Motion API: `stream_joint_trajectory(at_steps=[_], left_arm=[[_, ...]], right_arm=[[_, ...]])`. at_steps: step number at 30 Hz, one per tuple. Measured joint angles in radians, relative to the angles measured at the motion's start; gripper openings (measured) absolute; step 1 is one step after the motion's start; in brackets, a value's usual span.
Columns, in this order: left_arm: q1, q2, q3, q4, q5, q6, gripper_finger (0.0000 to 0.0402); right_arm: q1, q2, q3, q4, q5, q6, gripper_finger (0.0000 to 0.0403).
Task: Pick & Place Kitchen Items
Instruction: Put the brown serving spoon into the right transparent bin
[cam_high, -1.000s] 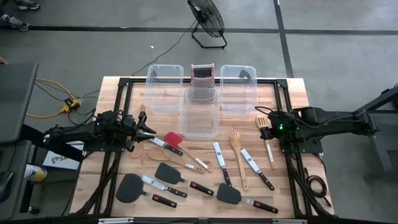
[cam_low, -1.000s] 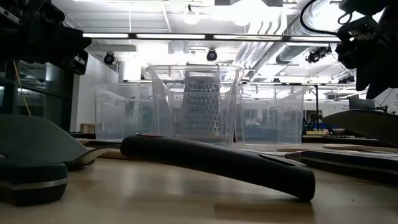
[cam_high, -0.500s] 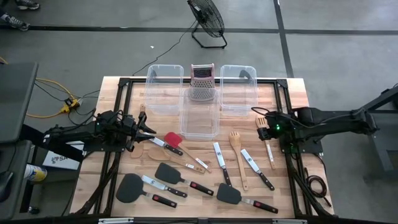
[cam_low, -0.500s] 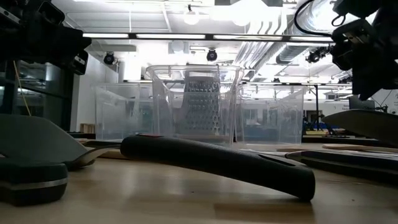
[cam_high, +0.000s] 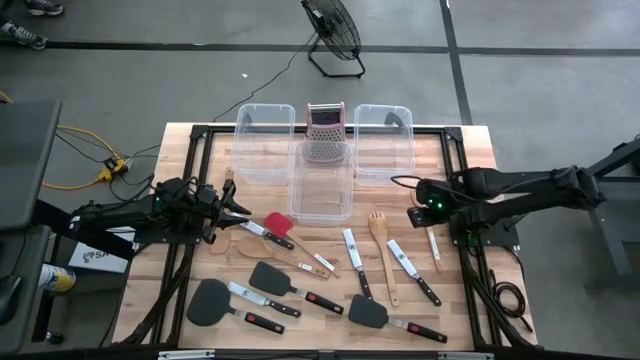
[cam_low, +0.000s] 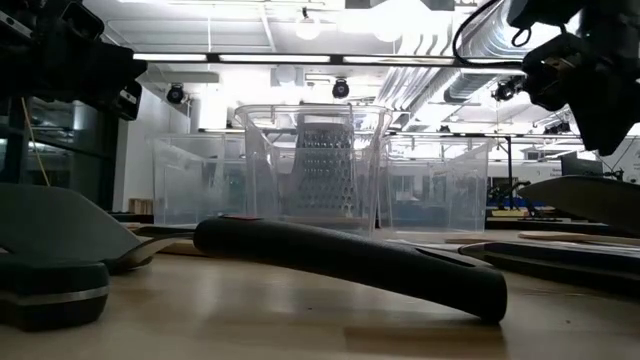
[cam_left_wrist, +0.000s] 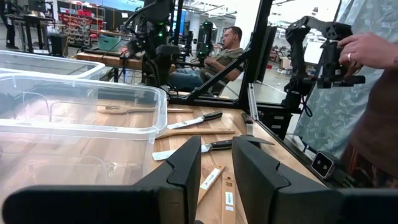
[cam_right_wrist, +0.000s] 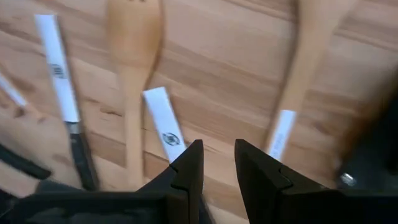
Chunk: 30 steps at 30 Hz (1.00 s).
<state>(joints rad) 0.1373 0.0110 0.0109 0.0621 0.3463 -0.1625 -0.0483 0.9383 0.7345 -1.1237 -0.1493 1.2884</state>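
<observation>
The kitchen items lie flat on the wooden table (cam_high: 200, 140). They are a red spatula (cam_high: 280, 222), black spatulas (cam_high: 270, 278) (cam_high: 368, 312), knives (cam_high: 352, 255) (cam_high: 410, 265), a wooden slotted spoon (cam_high: 378, 222) and a wooden fork (cam_high: 422, 197). My right gripper (cam_high: 413, 215) hangs above the table between that spoon and fork, pointing steeply down. Its fingers (cam_right_wrist: 186, 177) stand a narrow gap apart, with nothing between them, over a knife blade (cam_right_wrist: 163, 124). My left gripper (cam_high: 238, 207) waits level at the table's left. Its fingers (cam_left_wrist: 186, 174) are also slightly apart and hold nothing.
Three clear bins (cam_high: 265, 140) (cam_high: 322, 190) (cam_high: 385, 145) and a steel grater (cam_high: 324, 135) stand at the table's far middle. A black spatula handle (cam_low: 350, 260) lies close in front of the low camera. Beyond the table a person sits (cam_left_wrist: 217, 56).
My right gripper has gone from above the wooden fork toward the table's left, out over the gap between the fork and the slotted spoon, and has tipped further down. The utensils lie as before.
</observation>
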Motion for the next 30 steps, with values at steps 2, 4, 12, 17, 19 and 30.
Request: stream_joint_trajectory(at_steps=[2, 4, 12, 17, 19, 30], left_arm=[[0.0, 0.0, 0.0, 0.0, 0.0, 0.0, 0.009], [0.0, 0.0, 0.0, 0.0, 0.0, 0.0, 0.009], [0.0, 0.0, 0.0, 0.0, 0.0, 0.0, 0.009], [0.0, 0.0, 0.0, 0.0, 0.0, 0.0, 0.009], [0.0, 0.0, 0.0, 0.0, 0.0, 0.0, 0.009], [0.0, 0.0, 0.0, 0.0, 0.0, 0.0, 0.009]], right_arm=[[0.0, 0.041, 0.033, -0.045, 0.023, 0.002, 0.0083], [0.0, 0.079, 0.053, -0.082, 0.046, 0.003, 0.0083], [0.0, 0.215, 0.059, -0.153, 0.061, 0.003, 0.0083], [0.0, 0.267, 0.059, -0.154, 0.05, 0.003, 0.0083], [0.0, 0.281, 0.051, -0.153, 0.043, 0.003, 0.0083], [0.0, 0.3, 0.007, -0.133, 0.019, 0.082, 0.0125]])
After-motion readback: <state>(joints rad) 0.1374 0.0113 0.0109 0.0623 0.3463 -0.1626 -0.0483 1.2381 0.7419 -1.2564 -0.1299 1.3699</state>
